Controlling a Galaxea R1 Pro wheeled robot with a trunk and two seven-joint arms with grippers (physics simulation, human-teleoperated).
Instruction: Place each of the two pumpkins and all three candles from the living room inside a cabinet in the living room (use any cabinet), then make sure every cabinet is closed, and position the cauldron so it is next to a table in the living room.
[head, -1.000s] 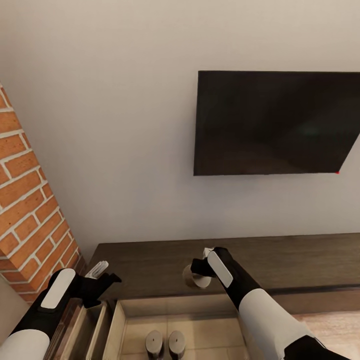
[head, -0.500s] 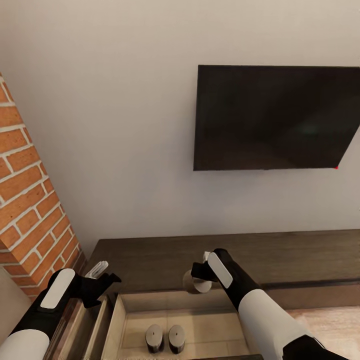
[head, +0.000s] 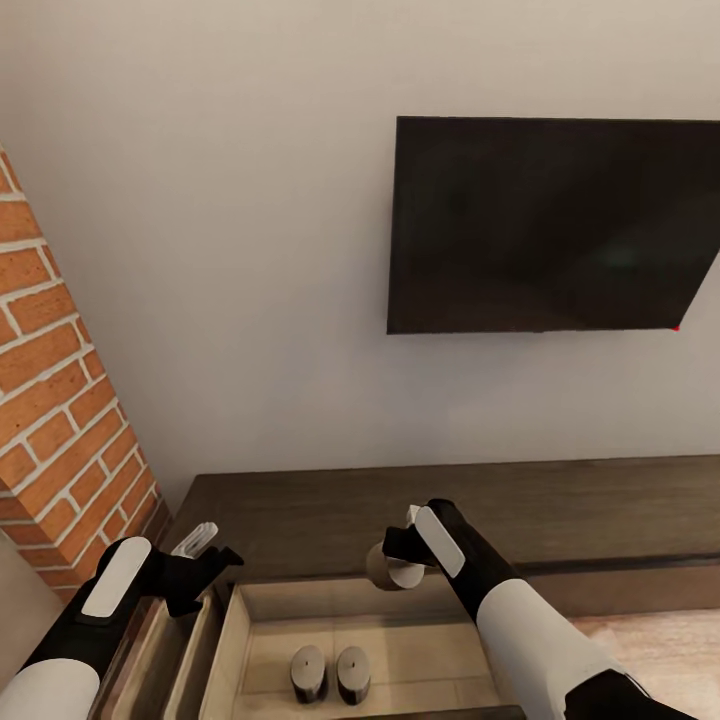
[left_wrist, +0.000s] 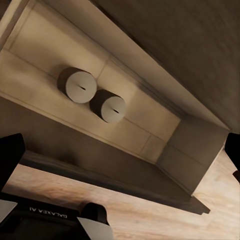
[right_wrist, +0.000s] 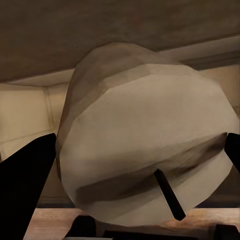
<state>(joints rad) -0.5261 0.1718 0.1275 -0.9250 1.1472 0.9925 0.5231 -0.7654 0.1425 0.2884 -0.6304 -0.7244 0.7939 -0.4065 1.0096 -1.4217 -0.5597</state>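
Where cabinet (head: 300, 510) stands—wall (head: 220, 250), television (head: 550, 225).

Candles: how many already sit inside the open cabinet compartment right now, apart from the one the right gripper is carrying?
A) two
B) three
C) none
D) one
A: two candles stand side by side on the floor of the open cabinet compartment, seen in the head and left wrist views, while the right gripper holds a third candle above it.
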